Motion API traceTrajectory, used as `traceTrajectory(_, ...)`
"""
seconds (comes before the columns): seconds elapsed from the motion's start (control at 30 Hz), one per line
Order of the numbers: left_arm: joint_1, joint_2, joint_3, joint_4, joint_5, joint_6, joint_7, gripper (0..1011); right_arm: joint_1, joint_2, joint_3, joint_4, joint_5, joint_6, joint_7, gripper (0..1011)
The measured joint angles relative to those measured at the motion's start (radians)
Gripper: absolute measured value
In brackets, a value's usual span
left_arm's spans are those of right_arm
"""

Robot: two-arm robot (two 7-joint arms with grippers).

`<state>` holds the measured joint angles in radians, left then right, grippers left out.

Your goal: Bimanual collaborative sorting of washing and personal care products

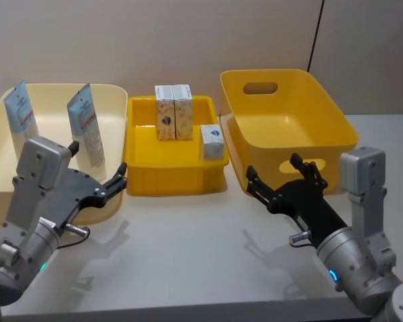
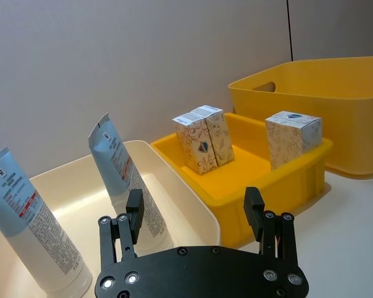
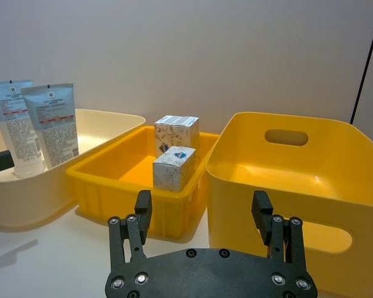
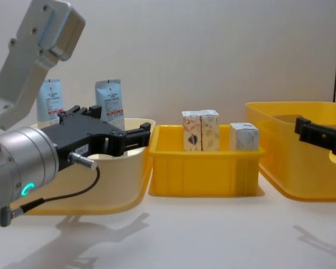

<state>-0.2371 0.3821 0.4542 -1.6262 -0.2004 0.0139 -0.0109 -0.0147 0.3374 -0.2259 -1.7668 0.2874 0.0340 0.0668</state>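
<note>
Two light blue and white squeeze tubes (image 1: 19, 111) (image 1: 86, 125) stand upright in the cream bin (image 1: 54, 94) at the left. In the small yellow tray (image 1: 174, 171) in the middle stand two cream-orange cartons (image 1: 174, 112) side by side and a smaller pale grey-blue carton (image 1: 212, 141) at its right side. My left gripper (image 1: 99, 164) hovers open and empty at the cream bin's near right corner, close to the nearer tube (image 2: 121, 177). My right gripper (image 1: 274, 168) hangs open and empty in front of the large yellow bin (image 1: 289, 121).
The large yellow bin (image 3: 286, 180) with handle cut-outs holds nothing that shows. The three containers stand in a row touching or nearly touching. Bare white table (image 1: 188, 248) lies in front of them, and a grey wall stands behind.
</note>
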Motion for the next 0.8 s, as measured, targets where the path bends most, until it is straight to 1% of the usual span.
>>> traceTrajectory(0.8, 0.0, 0.0, 0.0, 0.0, 0.0, 0.0, 0.0, 1003, 0.0, 0.0, 0.0, 0.0, 0.0, 0.0, 0.0, 1001)
